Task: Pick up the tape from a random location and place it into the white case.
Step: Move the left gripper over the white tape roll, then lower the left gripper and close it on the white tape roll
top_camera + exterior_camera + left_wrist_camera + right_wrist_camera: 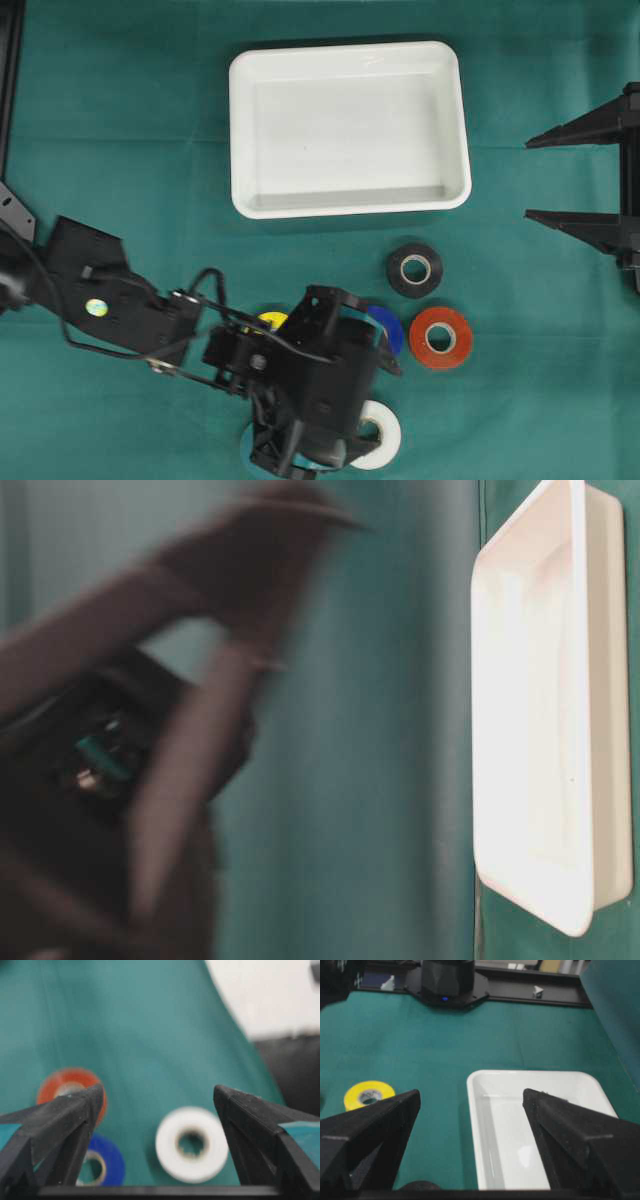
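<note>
With both the left gripper [159,1097] and the right gripper [470,1100] spread wide and empty, the white tape [191,1144] lay flat at 6 o'clock from the case [240,120], likely light, stiff and slick, best pinched across its rim.

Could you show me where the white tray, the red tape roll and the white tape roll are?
white case [345,55], overhead view, on its far rim.
red tape roll [425,342], overhead view, on its flat side.
white tape roll [170,1152], left wrist view, on its flat side.
</note>
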`<state>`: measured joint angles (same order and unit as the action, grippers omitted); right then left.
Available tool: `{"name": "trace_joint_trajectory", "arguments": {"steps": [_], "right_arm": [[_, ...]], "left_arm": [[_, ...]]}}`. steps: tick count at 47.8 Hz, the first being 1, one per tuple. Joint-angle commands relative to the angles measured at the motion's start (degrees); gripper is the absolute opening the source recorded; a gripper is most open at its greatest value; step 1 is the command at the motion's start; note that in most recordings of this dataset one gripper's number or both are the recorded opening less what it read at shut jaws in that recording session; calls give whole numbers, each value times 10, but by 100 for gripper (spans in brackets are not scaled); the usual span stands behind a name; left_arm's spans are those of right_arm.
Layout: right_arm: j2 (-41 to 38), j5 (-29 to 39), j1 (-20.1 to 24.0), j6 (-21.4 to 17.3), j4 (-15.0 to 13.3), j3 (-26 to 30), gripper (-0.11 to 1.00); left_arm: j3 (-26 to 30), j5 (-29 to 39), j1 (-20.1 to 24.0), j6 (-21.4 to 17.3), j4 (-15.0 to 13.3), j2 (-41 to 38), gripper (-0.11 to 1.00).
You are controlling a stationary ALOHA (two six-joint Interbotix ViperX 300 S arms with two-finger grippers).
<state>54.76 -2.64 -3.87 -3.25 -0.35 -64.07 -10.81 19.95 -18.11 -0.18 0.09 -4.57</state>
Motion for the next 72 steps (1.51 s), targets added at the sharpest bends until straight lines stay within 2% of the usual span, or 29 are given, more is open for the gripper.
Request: {"name": "trace_joint_trajectory", "arguments": {"steps": [1, 13, 19, 25, 57, 72], "right_arm": [[-4, 4, -1, 0, -1, 18, 91], [-4, 24, 0, 0, -1, 19, 91], [-4, 30, 0, 0, -1, 18, 91], [-6, 30, 0, 0, -1, 19, 91], [-11, 33, 1, 2, -4, 19, 91], [-11, 33, 1, 2, -4, 19, 91]], "left_arm": [[48, 60, -4, -1, 2, -5, 98], [136, 185, -13, 0, 3, -51, 98], [187, 269, -12, 2, 4, -75, 98], [229, 316, -12, 0, 4, -95, 98], [235, 325, -11, 2, 5, -101, 98], [207, 309, -4, 4, 5, -105, 98]]}}
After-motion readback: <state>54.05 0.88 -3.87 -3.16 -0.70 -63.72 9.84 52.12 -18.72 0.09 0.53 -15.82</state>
